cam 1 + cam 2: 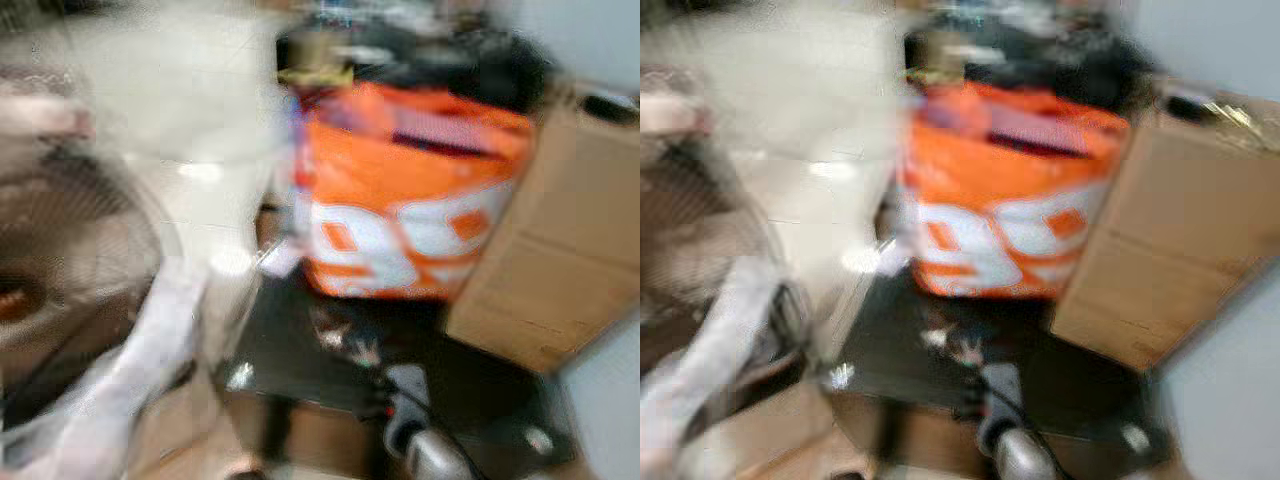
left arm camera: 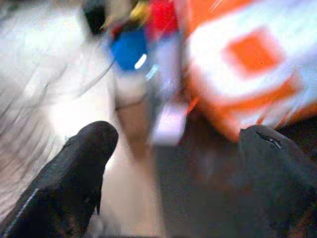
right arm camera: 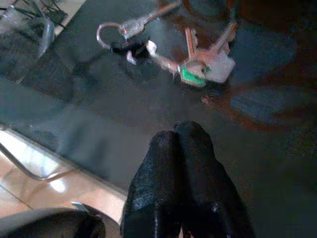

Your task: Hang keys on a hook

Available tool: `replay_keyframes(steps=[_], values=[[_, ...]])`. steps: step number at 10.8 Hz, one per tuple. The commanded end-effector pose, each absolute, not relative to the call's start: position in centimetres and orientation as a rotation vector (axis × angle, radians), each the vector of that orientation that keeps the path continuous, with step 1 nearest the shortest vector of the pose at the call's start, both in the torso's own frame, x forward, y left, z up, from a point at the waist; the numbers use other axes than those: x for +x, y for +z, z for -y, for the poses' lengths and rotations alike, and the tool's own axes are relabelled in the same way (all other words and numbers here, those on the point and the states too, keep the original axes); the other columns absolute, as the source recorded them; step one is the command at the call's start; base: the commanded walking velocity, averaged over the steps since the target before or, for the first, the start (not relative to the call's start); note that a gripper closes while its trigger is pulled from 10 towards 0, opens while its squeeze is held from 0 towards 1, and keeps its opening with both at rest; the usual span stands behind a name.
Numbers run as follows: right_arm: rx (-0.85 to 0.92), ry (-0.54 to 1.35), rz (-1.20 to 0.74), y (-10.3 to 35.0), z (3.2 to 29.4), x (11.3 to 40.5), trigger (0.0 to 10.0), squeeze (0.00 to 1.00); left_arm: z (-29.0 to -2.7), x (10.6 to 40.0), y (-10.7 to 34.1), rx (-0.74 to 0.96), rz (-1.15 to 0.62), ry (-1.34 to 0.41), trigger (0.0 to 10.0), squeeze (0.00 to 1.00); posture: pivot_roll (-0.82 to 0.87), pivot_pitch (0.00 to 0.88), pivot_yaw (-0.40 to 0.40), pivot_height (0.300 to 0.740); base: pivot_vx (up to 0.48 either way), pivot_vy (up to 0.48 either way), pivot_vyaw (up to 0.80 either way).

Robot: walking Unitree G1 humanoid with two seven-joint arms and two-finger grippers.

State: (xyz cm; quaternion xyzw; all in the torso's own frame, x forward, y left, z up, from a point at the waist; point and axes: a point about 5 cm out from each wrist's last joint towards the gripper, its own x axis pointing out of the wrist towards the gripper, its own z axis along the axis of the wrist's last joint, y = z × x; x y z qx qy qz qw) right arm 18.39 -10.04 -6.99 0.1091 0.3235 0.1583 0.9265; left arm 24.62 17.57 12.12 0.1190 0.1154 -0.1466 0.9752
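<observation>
A bunch of silver keys (image 3: pixel 190 63) with a green tag and a ring (image 3: pixel 110 34) lies flat on a dark glass table (image 3: pixel 99 124). My right gripper (image 3: pixel 177 133) hovers just short of the keys, its fingers shut together with nothing between them. In the blurred head views the keys (image 1: pixel 345 335) are a pale smudge on the table, with my right arm (image 1: pixel 408 405) reaching up to them from below. My left gripper (image 2: pixel 176 135) is open, its fingers (image 2: pixel 89 148) wide apart beside the table's left edge.
A big orange and white bag (image 1: pixel 400 210) stands behind the keys on the table (image 1: pixel 290 365). A cardboard box (image 1: pixel 560 250) is at the right. A round fan (image 1: pixel 70 260) and my white left arm crowd the left. Pale tiled floor (image 1: pixel 190 120) lies beyond.
</observation>
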Motion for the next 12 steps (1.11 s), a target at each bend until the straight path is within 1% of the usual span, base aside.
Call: replay_keyframes(steps=[1,2,3,5,7,9,10,12], values=[[0.106,0.302,-0.115,8.0,10.5,33.5,0.0,0.00,-17.6,24.5,11.0,0.258,-0.256,-0.269,10.0,0.00,0.09,0.000,0.000,0.740,0.000,0.000,0.00],[0.050,0.278,-0.178,7.2,11.0,33.7,10.0,0.00,-17.6,25.0,10.7,0.265,-0.270,-0.273,10.0,0.00,0.08,0.000,0.000,0.740,0.000,0.000,0.00],[0.042,0.271,-0.190,7.0,11.1,33.8,10.0,0.00,-17.5,25.1,10.6,0.270,-0.274,-0.277,10.0,0.00,0.08,0.000,0.000,0.740,0.000,0.000,0.00],[0.067,0.259,-0.102,8.3,11.4,34.1,10.0,0.00,-17.4,25.9,10.1,0.280,-0.245,-0.289,10.0,0.00,0.07,0.000,0.000,0.740,0.000,0.000,0.00],[0.082,0.252,-0.043,8.8,12.0,33.8,10.0,0.00,-17.4,25.9,9.6,0.277,-0.223,-0.279,10.0,0.00,0.08,0.000,0.000,0.740,0.000,0.000,0.00],[0.042,0.230,-0.065,8.1,12.4,33.6,10.0,0.00,-17.2,26.2,9.3,0.280,-0.229,-0.295,10.0,0.00,0.06,0.000,0.000,0.740,0.000,0.000,0.00],[0.044,0.225,-0.065,8.1,12.5,33.6,10.0,0.00,-17.1,26.3,9.2,0.284,-0.231,-0.297,10.0,0.00,0.06,0.000,-0.102,0.740,0.000,0.000,0.00],[0.044,0.225,-0.065,8.1,12.5,33.6,10.0,0.00,-17.1,26.3,9.2,0.284,-0.231,-0.297,10.0,0.00,0.06,0.000,-0.102,0.740,0.000,0.000,0.00]])
